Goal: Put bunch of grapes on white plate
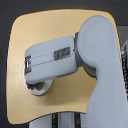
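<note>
My arm [55, 57] reaches from the exterior view's right across the table and ends at the left, wrist pointing down. Just below the wrist a curved piece of the white plate [44, 90] peeks out. On that piece lies a small dark shape with a touch of green, which looks like the bunch of grapes [36, 87]. The arm covers most of the plate and the grapes. The gripper's fingers are hidden under the wrist, so I cannot tell whether they hold the grapes or stand open.
A tan wooden table [30, 30] with rounded corners fills the view. The robot's large grey shoulder and upper arm [102, 55] cover its right side. Dark floor lies beyond the table's edges.
</note>
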